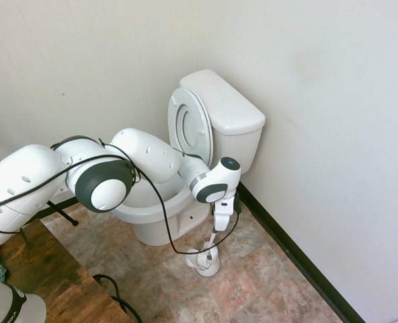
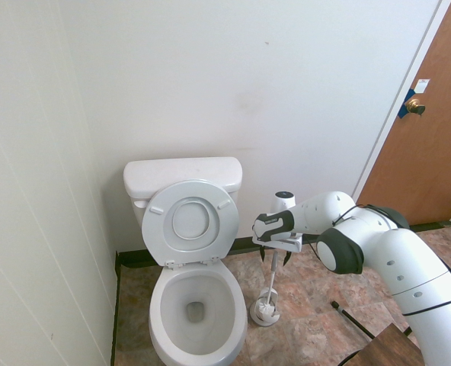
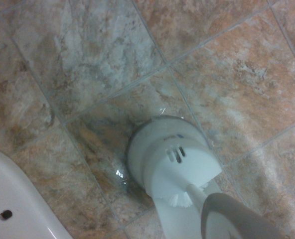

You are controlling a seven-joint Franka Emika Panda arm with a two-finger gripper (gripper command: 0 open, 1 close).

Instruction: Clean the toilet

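The white toilet [image 1: 229, 114] stands in the corner with its lid and seat tipped up against the tank, and its bowl [image 2: 195, 309] is uncovered. To its right, a white toilet brush [image 2: 271, 280] stands in a small round holder [image 2: 265, 311] on the floor. My gripper [image 2: 275, 254] points down over the holder and is open around the top of the brush handle [image 1: 212, 241]. In the wrist view the handle [image 3: 232, 219] rises from the holder [image 3: 167, 159], with a few bristles showing at its mouth. An edge of the toilet base [image 3: 13, 204] shows beside them.
The side wall with a black baseboard [image 1: 293, 252] runs close behind the holder. A brown door [image 2: 423, 145] is at the far right. A wooden surface [image 1: 44, 276] sits near the arm's base. The floor [image 3: 112, 59] is stone-pattern tile.
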